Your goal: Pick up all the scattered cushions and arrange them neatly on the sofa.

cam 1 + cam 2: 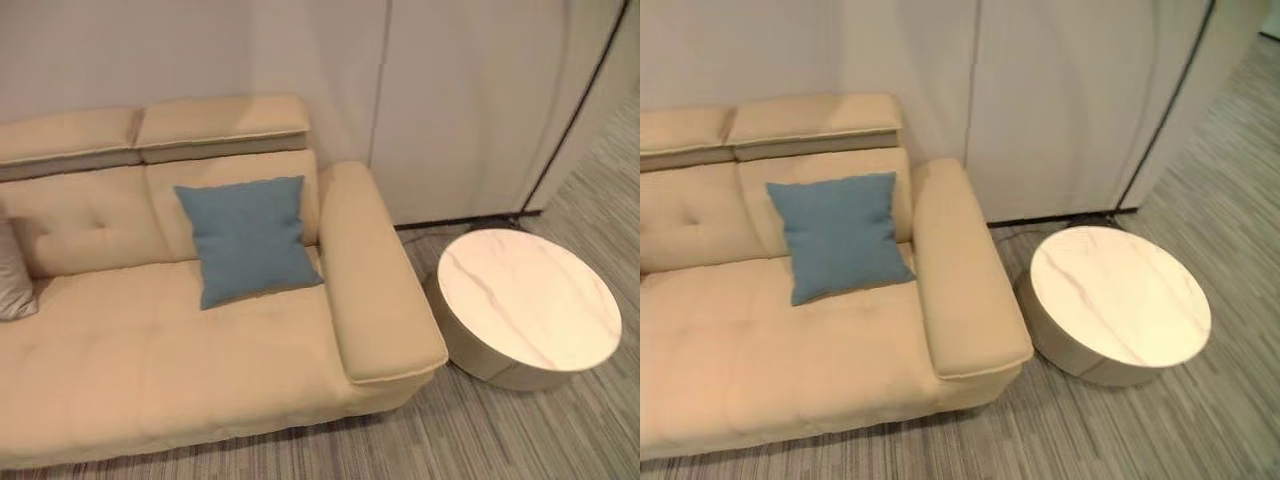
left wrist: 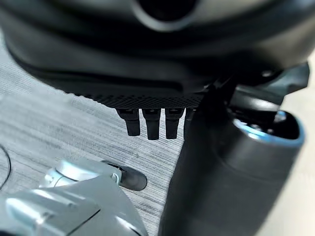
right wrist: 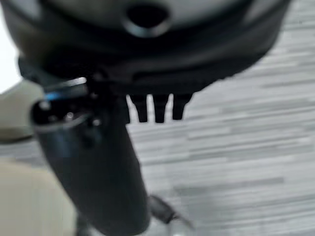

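Blue cushion (image 1: 248, 240) stands propped against the sofa (image 1: 150, 350) backrest, beside the right armrest; a grey cushion (image 1: 14, 272) sits at the seat's left edge. We see the left hand (image 2: 152, 123) and right hand (image 3: 155, 109) hanging over the carpet, fingers straight and empty. We judge neither nearer; both cushions lie ahead.

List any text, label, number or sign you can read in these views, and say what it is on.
None: no readable text in any view.
Blue cushion: plain fabric, no label showing.
Grey cushion at the sofa's left: no print.
Sofa: no tag visible.
Round marble-top table: veining only, no markings.
Left hand and right hand: no markings legible on either.
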